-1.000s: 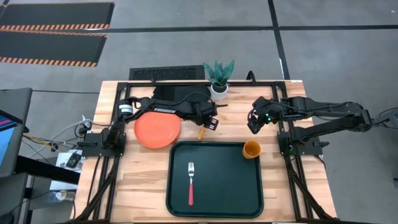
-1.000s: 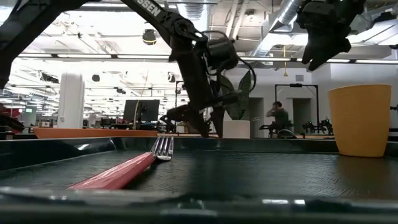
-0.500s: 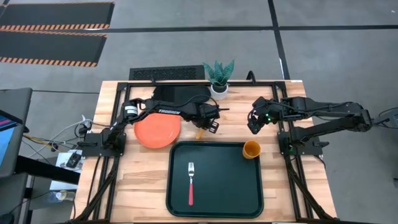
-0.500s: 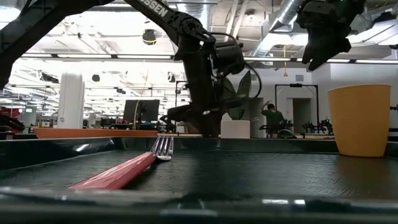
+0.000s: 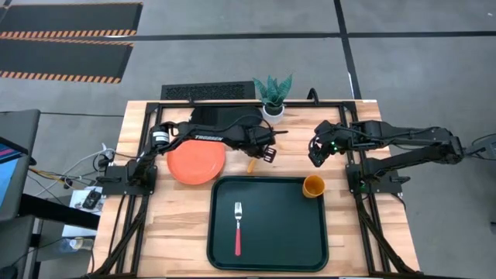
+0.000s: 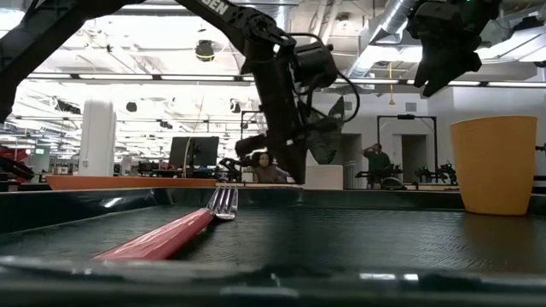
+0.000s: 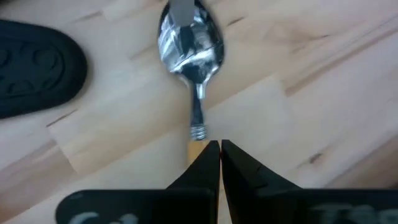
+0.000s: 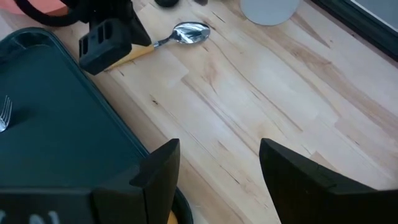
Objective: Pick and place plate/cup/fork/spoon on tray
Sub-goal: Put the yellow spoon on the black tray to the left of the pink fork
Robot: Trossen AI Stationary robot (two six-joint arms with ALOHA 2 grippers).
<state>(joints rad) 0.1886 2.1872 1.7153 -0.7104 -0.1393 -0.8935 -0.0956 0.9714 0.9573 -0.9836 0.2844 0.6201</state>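
Note:
The spoon (image 7: 189,43) lies on the wooden table just beyond the tray's far edge, silver bowl up and yellow-orange handle toward my left gripper (image 7: 220,144), which is shut above it. The orange-red plate (image 5: 196,163) rests flat on the table left of the gripper. The dark tray (image 5: 294,240) holds the red-handled fork (image 5: 238,227) and, in its far right corner, the upright orange cup (image 5: 314,186). My right gripper (image 5: 316,153) hangs open above the table beyond the cup, with nothing between its fingers. My left gripper is above the spoon's handle (image 7: 196,149) just behind the metal neck, with nothing between its two shut fingertips (image 7: 239,171). The fingers come down from above at a slant; the rest of the handle is hidden under them. The spoon's bowl (image 8: 189,32) still looks to lie on the table.
A white pot with a green plant (image 5: 273,111) and a black mitt (image 5: 221,116) sit at the table's far edge, close behind the spoon. Bare wood lies between the spoon and my right gripper. A person shows in the room behind the table.
My left gripper has shut above the spoon's handle, staying over the same spot beyond the tray's far edge. The spoon, plate, fork and cup have kept their places.

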